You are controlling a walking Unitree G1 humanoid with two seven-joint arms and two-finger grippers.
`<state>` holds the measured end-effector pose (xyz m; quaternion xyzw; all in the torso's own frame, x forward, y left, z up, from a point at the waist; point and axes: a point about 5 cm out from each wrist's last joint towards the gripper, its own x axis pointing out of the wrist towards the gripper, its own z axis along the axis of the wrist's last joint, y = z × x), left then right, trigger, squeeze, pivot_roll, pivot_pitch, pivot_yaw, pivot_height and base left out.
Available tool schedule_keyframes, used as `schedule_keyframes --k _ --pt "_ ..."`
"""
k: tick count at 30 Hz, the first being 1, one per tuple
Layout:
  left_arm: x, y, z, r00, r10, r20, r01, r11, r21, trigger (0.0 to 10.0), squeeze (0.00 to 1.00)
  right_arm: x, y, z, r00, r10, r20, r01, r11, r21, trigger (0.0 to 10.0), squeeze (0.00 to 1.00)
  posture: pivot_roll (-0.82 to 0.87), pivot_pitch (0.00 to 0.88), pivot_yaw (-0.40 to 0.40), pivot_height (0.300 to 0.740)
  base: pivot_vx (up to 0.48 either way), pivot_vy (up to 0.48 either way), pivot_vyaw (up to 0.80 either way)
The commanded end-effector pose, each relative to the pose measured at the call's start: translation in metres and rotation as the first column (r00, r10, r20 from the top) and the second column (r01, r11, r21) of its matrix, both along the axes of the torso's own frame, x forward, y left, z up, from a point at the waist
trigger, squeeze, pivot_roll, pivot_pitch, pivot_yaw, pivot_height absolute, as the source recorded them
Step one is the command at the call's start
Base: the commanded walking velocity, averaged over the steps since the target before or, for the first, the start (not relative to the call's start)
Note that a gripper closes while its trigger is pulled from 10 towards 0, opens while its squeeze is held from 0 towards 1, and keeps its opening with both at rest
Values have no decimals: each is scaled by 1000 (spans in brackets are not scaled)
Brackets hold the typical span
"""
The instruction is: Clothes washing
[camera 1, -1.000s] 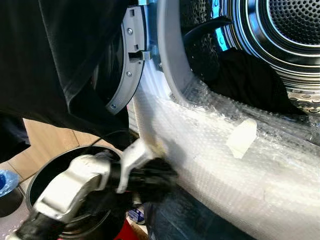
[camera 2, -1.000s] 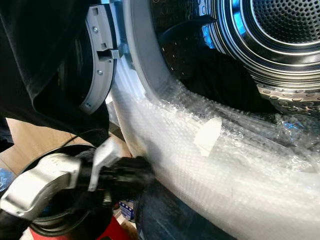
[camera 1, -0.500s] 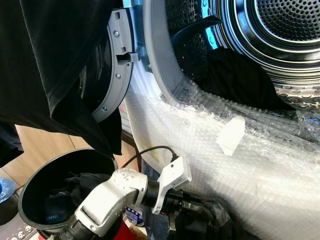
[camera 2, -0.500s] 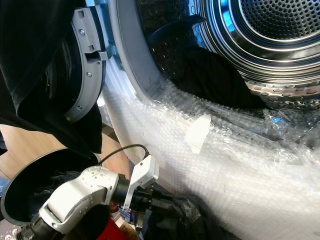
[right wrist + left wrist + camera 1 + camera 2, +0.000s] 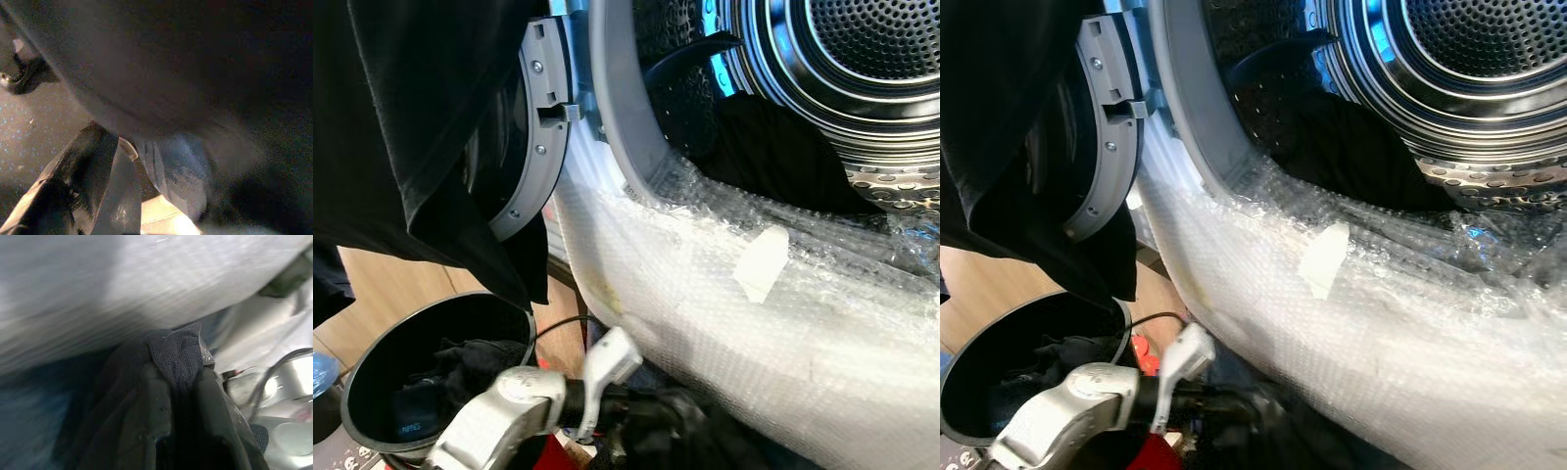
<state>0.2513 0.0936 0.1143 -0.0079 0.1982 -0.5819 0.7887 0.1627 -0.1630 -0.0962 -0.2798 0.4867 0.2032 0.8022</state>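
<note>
Gripping a dark garment (image 5: 176,362), the left hand (image 5: 641,431) hangs below the bubble-wrapped washer (image 5: 783,323).

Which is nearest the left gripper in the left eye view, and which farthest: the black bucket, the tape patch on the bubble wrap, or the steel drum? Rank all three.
From the left gripper, low under the washer's front:
1. Black bucket, beside the arm, to the left.
2. Tape patch, up on the bubble wrap.
3. Steel drum, top right, deep inside the washer.

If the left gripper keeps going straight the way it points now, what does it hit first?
Probably the bubble-wrapped washer front. The left gripper, shut on a dark garment, sits just under its curve; depth is blurred.
</note>
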Motion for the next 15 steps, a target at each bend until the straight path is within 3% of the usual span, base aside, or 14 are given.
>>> schedule_keyframes --k 1,6,8,9,10,11,15 --pt "1 7 6 999 30 27 -30 999 -13 0 0 4 8 2 996 90 0 -90 996 16 10000 0 203 0 29 740 0 0 0" --pt "-4 18 1 998 58 8 -58 998 3 0 0 4 12 2 978 205 -38 -204 979 29 10000 0 201 0 16 740 0 0 0" --pt "-7 20 -4 998 56 0 -56 998 29 0 0 3 13 2 987 154 -37 -151 985 85 10000 0 203 0 13 740 0 0 0" --pt "-8 20 -5 999 51 -4 -51 998 33 0 0 17 -1 11 993 117 10 -117 980 163 10000 800 197 0 13 740 0 0 0" --pt "-10 20 -6 999 43 -11 -43 999 34 0 0 38 -21 28 994 76 79 -95 960 265 10000 1000 194 0 14 740 0 0 0" --pt "-12 20 -7 999 34 -17 -34 999 34 0 0 49 -28 38 992 63 105 -94 944 316 10000 1000 194 0 14 740 0 0 0" --pt "-14 19 -8 1000 22 -22 -21 999 37 0 0 61 -35 53 980 140 138 -183 907 379 10000 1000 181 0 14 740 0 0 0"
